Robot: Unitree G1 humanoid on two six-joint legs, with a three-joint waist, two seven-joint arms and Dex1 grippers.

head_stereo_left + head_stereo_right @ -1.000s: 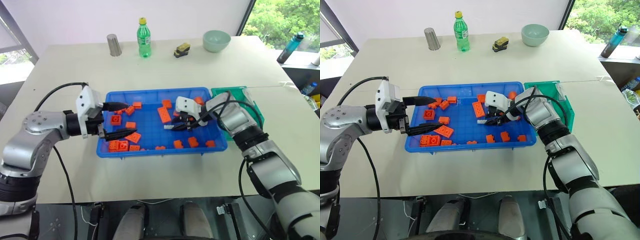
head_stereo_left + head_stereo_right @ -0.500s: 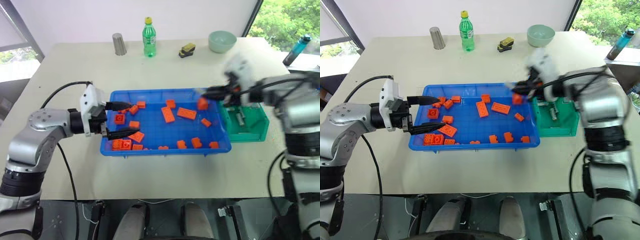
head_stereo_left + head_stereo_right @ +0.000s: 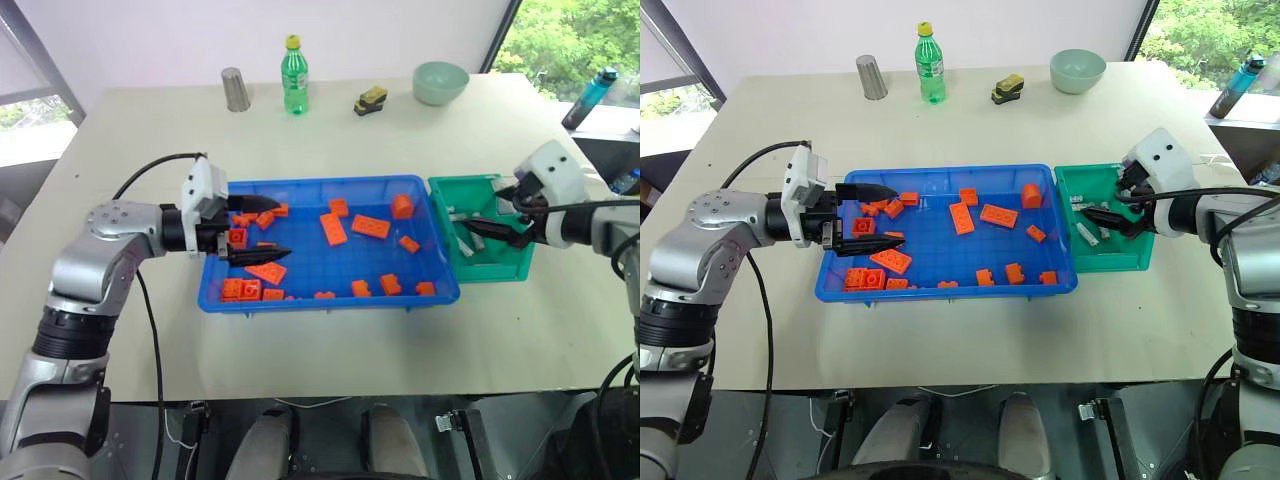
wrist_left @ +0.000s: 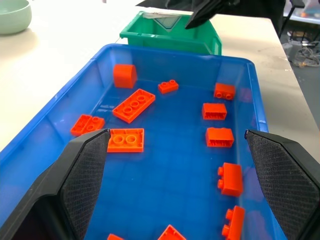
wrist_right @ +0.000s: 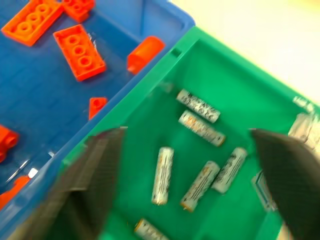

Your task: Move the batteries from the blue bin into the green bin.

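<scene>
Several batteries (image 5: pixel 162 175) lie loose on the floor of the green bin (image 3: pixel 1137 258), which sits against the right end of the blue bin (image 3: pixel 940 292) on the pale surface (image 3: pixel 970 120). The right hand (image 3: pixel 1110 214) hangs over the green bin with its fingers spread wide and nothing between them; the left hand (image 3: pixel 868 217) is wide too, empty, poised over the left end of the blue bin among the orange bricks (image 3: pixel 998 215). No battery can be made out in the blue bin from these views, so the transfer looks close to done, if not finished. As for handling, the batteries are probably stiff, smooth and dense for their size, apt to roll and to slip from a pinch near an end; the safer hold would be across the middle of the barrel.
</scene>
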